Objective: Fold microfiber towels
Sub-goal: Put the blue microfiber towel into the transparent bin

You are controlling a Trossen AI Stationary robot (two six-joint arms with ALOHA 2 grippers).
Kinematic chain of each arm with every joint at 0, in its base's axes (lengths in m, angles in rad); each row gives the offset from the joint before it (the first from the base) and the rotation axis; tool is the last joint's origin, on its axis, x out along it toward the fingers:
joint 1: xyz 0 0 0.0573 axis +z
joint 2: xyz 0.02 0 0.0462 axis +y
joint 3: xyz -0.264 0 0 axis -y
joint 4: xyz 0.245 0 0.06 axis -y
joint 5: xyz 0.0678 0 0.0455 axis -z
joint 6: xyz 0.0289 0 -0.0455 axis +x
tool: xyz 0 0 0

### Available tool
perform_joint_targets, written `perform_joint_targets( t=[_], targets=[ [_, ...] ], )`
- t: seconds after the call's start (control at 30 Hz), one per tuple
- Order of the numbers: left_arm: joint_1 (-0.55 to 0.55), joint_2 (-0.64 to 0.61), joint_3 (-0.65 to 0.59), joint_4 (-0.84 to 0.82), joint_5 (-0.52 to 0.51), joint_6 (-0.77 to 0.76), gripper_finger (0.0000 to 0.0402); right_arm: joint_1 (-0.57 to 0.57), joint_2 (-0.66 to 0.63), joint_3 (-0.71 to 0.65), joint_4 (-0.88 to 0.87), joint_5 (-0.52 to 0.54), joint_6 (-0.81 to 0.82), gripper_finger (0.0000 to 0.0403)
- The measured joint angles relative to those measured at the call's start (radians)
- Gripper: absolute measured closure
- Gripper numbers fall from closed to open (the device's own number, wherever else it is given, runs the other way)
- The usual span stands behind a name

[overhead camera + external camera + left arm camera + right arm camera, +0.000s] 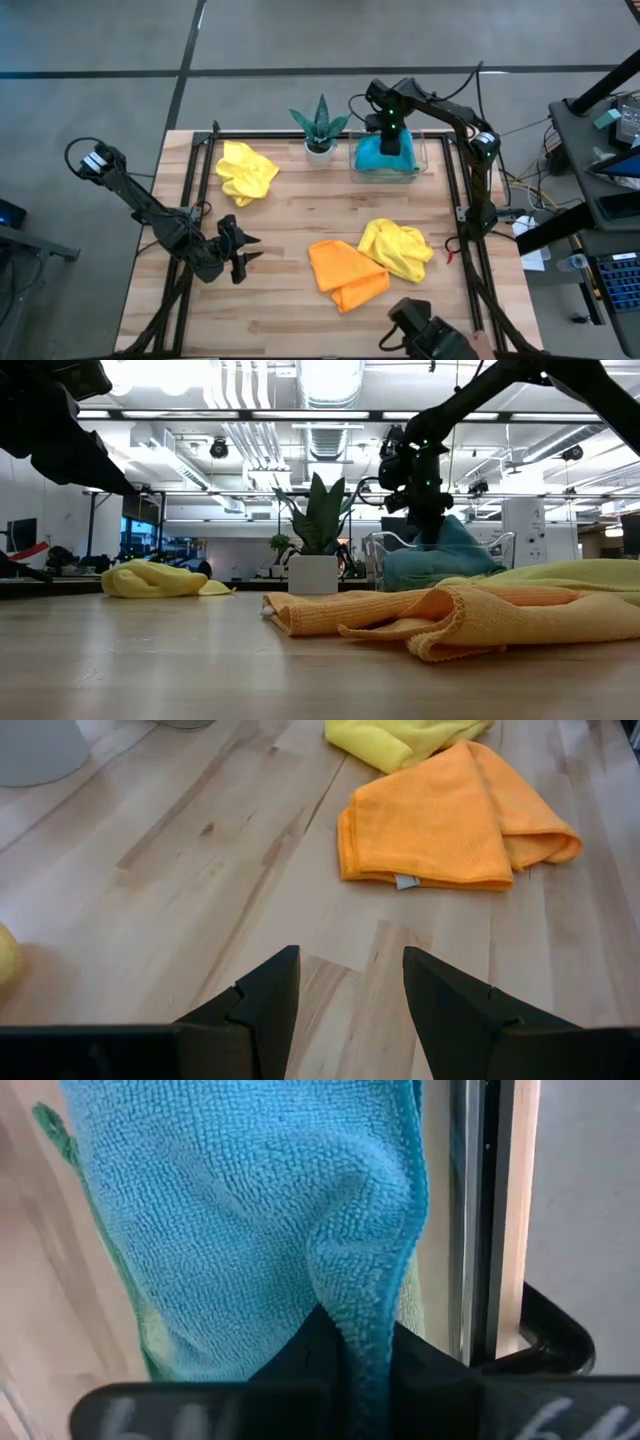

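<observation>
Pale planked wood desk (150,910), smooth and matt. Looped, nubbly blue cloth (250,1210); finer-woven orange cloth (450,815). Clear glossy plastic tray (430,160). Matt black jaws.

Pale wooden plank table top (300,215) edged by a black metal frame (200,180), standing on a grey concrete floor (100,60) crossed by dark seams. To one side, a dark workbench (600,130) carries cables and equipment. Beyond the table, an open hall: white ceiling ducts (250,440), long bright ceiling lights (330,375), a white pillar (525,525) and dark monitors (140,510) near the far wall.
</observation>
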Motion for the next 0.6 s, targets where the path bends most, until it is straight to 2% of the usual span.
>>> perform_joint_targets(
  t=[0.23, 0.6],
  targets=[
    [0.000, 0.000, -0.006, -0.001, -0.005, 0.001, 0.0237, 0.005, -0.009, 0.000, 0.001, 0.001, 0.033, 0.0377],
    [0.000, 0.000, -0.006, 0.000, -0.010, 0.001, 0.0237, 0.005, -0.044, 0.001, 0.001, 0.056, 0.123, 0.0279]
  ],
)
